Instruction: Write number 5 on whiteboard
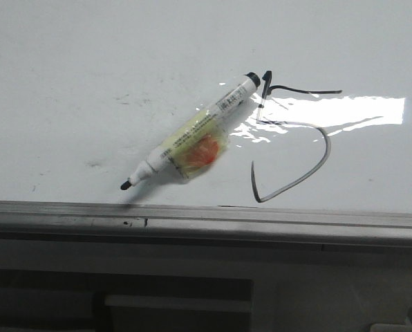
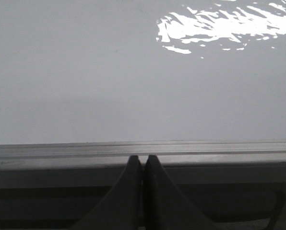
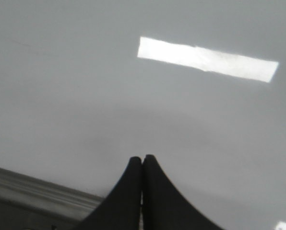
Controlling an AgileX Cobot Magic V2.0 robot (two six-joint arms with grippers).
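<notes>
A thin black number 5 (image 1: 310, 149) is drawn on the whiteboard (image 1: 68, 83) at the right of the front view, with a top bar, a short upright and a wide open belly. A white marker (image 1: 192, 135) with a yellow-and-orange wrap lies loose on the board just left of the figure, its black tip toward the frame. Neither arm shows in the front view. My left gripper (image 2: 143, 160) is shut and empty over the board's near frame. My right gripper (image 3: 142, 160) is shut and empty above bare board.
The grey aluminium frame (image 1: 206, 218) runs along the board's near edge, with a darker ledge (image 1: 192, 297) below it. Bright light reflections (image 1: 344, 111) glare on the board beside the figure. Faint grey smudges (image 1: 95, 164) mark the left part.
</notes>
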